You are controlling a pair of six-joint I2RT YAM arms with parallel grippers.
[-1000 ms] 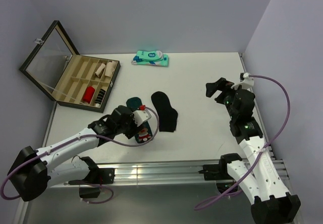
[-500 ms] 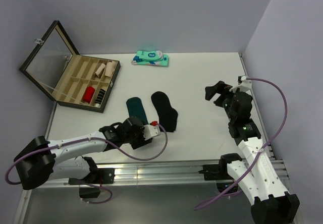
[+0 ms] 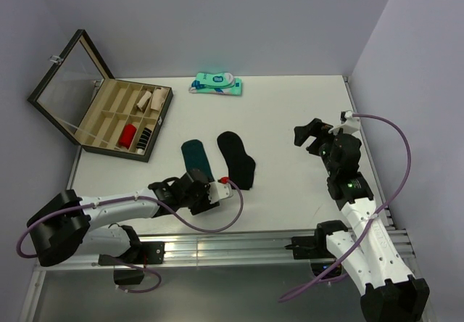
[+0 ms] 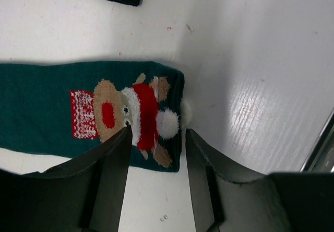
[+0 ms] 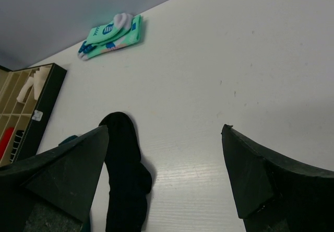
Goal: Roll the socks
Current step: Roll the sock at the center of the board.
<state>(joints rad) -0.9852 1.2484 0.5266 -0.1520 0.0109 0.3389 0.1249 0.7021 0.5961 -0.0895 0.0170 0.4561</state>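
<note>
Over the last second the left gripper (image 4: 156, 136) has slid back from above the middle of the green sock (image 3: 196, 154) to its near, cuff end and dropped low over the worktop (image 3: 290, 104), while its jaws have drawn somewhat closer together. They are still apart and hold nothing. In the left wrist view the two fingers stand either side of the cuff edge, right over the cartoon figure (image 4: 130, 114). This looks like the set-up for the first pinch: with the cuff edge caught, the sock could be turned over on itself and rolled toward the toe, so the rolling proper has not yet begun. The right gripper (image 5: 166, 138) has barely moved. It hangs with jaws wide and empty above the right part of the worktop, well apart from both socks. The green sock lies flat and straight, cuff toward the near edge and toe toward the far side, and its figure is a brown bear-like face in a red cap with a white pompom. The black sock (image 3: 238, 161) lies flat just to its right, unrolled, with a slight bend along its length; whether the two touch I cannot tell.
</note>
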